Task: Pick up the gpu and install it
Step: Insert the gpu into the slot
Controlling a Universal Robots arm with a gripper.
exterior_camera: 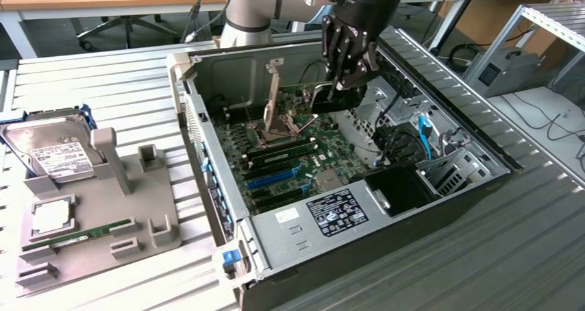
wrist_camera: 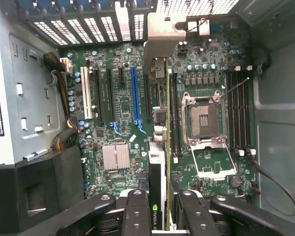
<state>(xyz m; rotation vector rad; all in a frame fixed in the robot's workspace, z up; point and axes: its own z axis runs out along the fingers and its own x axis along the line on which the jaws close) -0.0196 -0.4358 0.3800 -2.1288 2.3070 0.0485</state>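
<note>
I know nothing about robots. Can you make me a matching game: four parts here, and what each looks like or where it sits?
1 gpu
2 hard drive
3 RAM stick
4 CPU socket

A green, lying on the grey holder
B open and empty
C held by the gripper over the motherboard
D silver with a white label

Pairs: 1-C, 2-D, 3-A, 4-B

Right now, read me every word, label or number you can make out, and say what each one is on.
"NVIDIA": on the edge of the gpu, running along its length.
Power supply label: print and symbols, too small to read.
Hard drive label: too small to read.
</note>
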